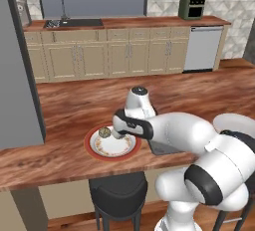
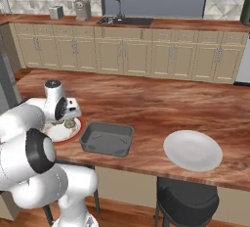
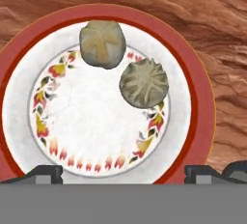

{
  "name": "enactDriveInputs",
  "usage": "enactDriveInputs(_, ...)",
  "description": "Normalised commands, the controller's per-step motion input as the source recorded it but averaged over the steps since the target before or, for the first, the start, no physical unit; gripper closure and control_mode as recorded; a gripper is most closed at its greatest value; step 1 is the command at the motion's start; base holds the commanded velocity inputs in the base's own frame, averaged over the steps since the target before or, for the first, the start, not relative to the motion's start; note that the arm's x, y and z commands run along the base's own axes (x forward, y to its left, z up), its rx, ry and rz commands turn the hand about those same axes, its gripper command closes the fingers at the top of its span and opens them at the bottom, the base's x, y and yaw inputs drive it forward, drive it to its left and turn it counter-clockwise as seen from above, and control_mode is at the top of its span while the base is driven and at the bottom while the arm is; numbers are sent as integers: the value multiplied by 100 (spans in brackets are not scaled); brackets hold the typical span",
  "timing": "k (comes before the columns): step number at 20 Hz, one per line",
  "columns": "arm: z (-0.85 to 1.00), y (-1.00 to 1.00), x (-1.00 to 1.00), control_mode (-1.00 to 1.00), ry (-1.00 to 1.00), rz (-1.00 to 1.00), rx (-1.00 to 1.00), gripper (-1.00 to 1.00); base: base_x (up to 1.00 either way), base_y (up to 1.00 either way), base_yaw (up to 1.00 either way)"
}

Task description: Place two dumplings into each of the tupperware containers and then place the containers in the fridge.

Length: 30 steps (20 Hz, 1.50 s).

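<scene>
The two dark finger tips (image 3: pixel 48 174) of the gripper (image 3: pixel 124 174) stand nearest the hand camera, set far apart at the lower edge, so the gripper is wide open and holds nothing; just beyond them lies a red-rimmed plate (image 3: pixel 202 102) with a white centre and a ring of small red and yellow leaf marks; two dumplings rest on it, one (image 3: pixel 102 43) near the far rim and the other (image 3: pixel 144 83) just beside it, the two close together and perhaps touching; both are greenish-tan with pleated tops; neither one touches the fingers.

From the left base view the plate (image 1: pixel 94 150) sits near the front edge of the wooden counter (image 1: pixel 69 110), with one dumpling (image 1: pixel 104 132) showing at its far side and the hand hanging low over the plate; the second is hidden by the hand.

From the right base view a dark grey container (image 2: pixel 106 139) sits on the counter just to the right of the red-rimmed plate (image 2: pixel 73 132), and it looks empty; a plain white plate (image 2: pixel 192 150) lies well apart, further right; a black stool (image 2: pixel 188 199) stands under the counter's front edge; the grey side of the fridge (image 1: pixel 17 90) rises at the left of the left base view.
</scene>
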Motion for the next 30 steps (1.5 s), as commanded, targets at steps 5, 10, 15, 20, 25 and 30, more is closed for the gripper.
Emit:
enactDriveInputs(5, -33, 11, 35, -100, 0, 0, 0, -100, 0, 0, 0)
enactDriveInputs(10, -30, 13, 39, -100, 0, 0, 0, -100, 0, 0, 0)
enactDriveInputs(15, -25, 3, 34, -100, 0, 0, 0, -100, 0, 0, 0)
enactDriveInputs(20, -17, 0, 33, -100, 0, 0, 0, -100, 0, 0, 0)
enactDriveInputs(25, -9, 5, 13, -100, 0, 0, 0, -100, 0, 0, 0)
enactDriveInputs(30, -12, 2, 1, -100, 0, 0, 0, -100, 0, 0, 0)
